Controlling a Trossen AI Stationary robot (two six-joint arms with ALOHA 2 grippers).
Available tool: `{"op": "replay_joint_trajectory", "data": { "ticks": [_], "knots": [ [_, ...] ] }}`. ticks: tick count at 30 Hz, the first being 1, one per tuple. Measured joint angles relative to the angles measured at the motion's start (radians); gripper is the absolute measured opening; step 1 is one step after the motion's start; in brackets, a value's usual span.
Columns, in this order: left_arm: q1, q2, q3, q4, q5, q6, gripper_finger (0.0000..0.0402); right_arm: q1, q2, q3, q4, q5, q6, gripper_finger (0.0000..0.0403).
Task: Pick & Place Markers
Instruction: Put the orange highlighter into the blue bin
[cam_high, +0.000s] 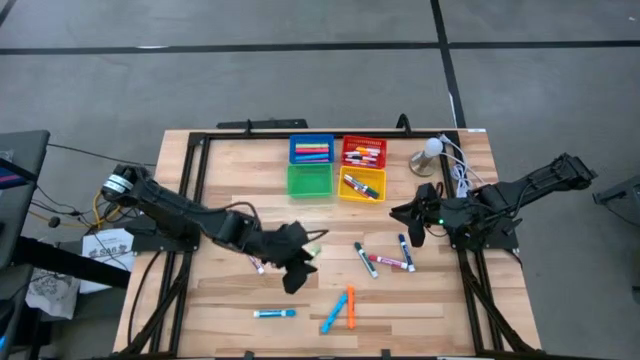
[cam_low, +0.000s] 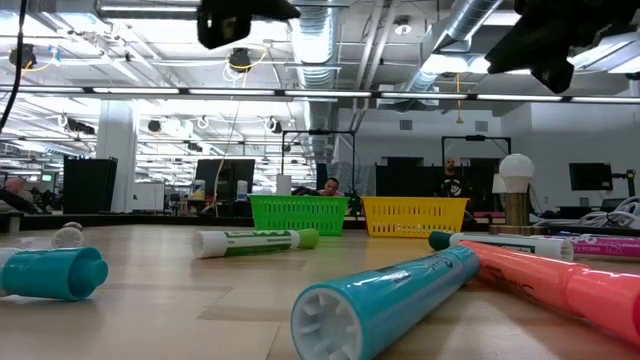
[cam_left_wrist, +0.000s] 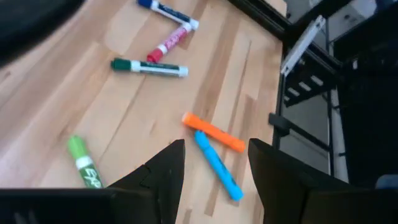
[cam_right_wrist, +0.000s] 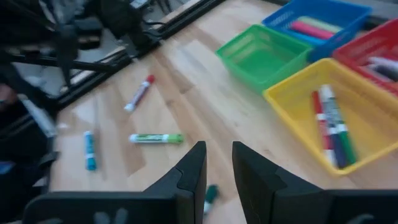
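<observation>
Loose markers lie flat on the wooden table: an orange one (cam_left_wrist: 212, 132) and a blue one (cam_left_wrist: 217, 165) side by side, a light-green one (cam_left_wrist: 84, 163), a dark-green-capped one (cam_left_wrist: 149, 67), a red one (cam_left_wrist: 166, 42) and a cyan one (cam_high: 273, 313). More markers lie in the yellow bin (cam_right_wrist: 348, 99), the red bin (cam_high: 364, 152) and the blue bin (cam_high: 311, 150). My left gripper (cam_left_wrist: 216, 146) hovers open above the table's middle (cam_high: 297, 275), slanting down toward the orange and blue pair. My right gripper (cam_right_wrist: 217, 155) moves at the right (cam_high: 402, 213), narrowly open with nothing between its fingers.
The green bin (cam_right_wrist: 264, 56) stands empty beside the yellow one at the far middle. A white-bulbed stand (cam_high: 430, 152) with white cables sits at the far right corner. Black frame rails (cam_high: 190, 190) run along the table's left, right and far edges.
</observation>
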Motion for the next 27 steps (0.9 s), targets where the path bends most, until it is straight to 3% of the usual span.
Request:
{"op": "replay_joint_trajectory", "data": {
  "ticks": [4,10,15,21,27],
  "knots": [
    [-0.054,-0.001,-0.053,0.008,-0.06,0.002,0.0176,0.01,0.002,0.0,0.077,-0.084,-0.034,0.0067],
    [-0.11,-0.002,-0.16,0.12,-0.237,0.003,0.0176,0.088,0.071,0.0,0.26,-0.168,-0.176,0.0067],
    [-0.11,-0.045,-0.268,0.274,-0.254,0.004,0.0176,0.162,0.179,0.0,0.381,-0.234,-0.239,0.0067],
    [-0.103,-0.206,-0.403,0.329,-0.252,0.039,0.0176,0.205,0.299,0.0,0.49,-0.355,-0.248,0.0067],
    [-0.104,-0.425,-0.534,0.336,-0.251,0.075,0.0176,0.204,0.388,0.0,0.623,-0.479,-0.15,0.0067]
  ]
}}
